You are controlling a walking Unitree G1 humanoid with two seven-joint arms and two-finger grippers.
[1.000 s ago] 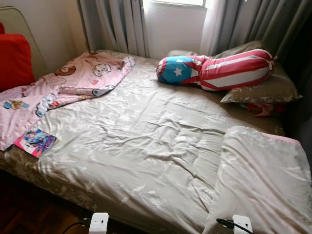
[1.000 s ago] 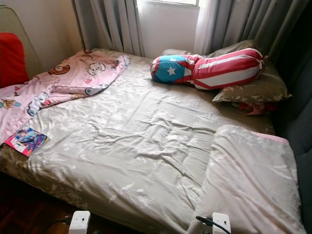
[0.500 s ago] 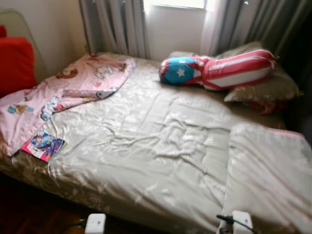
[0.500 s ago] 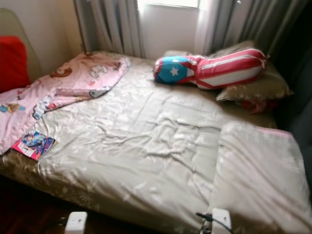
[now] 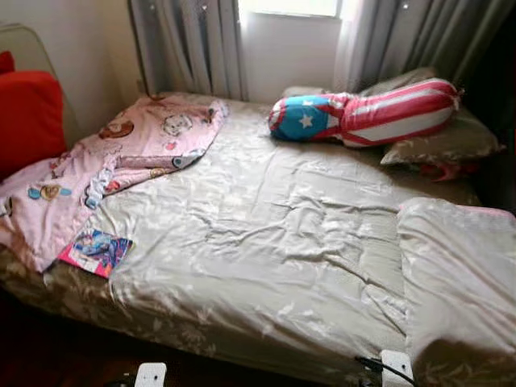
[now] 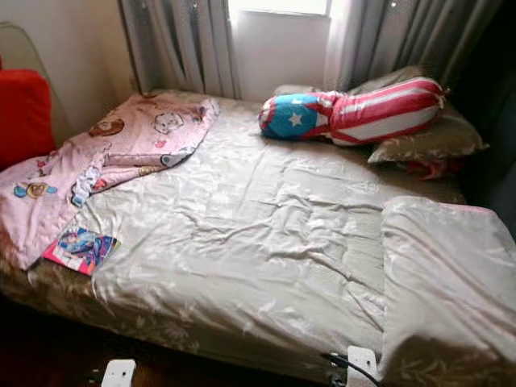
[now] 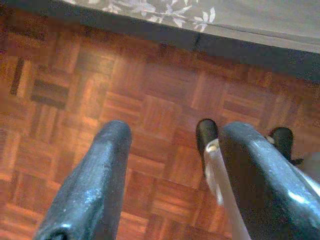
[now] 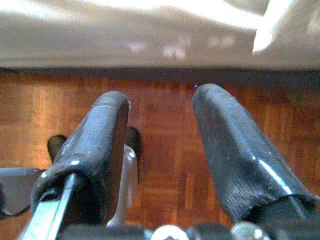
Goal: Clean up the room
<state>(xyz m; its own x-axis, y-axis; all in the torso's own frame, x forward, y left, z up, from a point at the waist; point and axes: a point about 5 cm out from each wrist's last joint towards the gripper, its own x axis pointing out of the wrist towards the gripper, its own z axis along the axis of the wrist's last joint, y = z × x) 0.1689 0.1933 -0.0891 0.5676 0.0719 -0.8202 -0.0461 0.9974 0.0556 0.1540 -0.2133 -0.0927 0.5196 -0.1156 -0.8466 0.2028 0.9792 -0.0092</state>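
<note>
well, bed (image 5: 266,242) holds pink blanket (image 5: 121,153) (rumpled), book (image 5: 97,251), bolster (image 5: 367,114)

Daylight enters from the window (image 5: 290,6) at 12 o'clock, overexposed. The bedspread (image 5: 274,242) shows soft sheen; the floor at 6 o'clock is dark. Wrist views are soft, with blown-out fabric.

Bed (image 5: 274,242); on it pink blanket (image 5: 105,161), book (image 5: 97,250), striped bolster (image 5: 371,117), folded quilt (image 5: 459,274).

Both arms hang low, the left hand (image 7: 170,135) and the right hand (image 8: 160,100) each pointing downward with two long black fingers spread apart, holding nothing.
</note>
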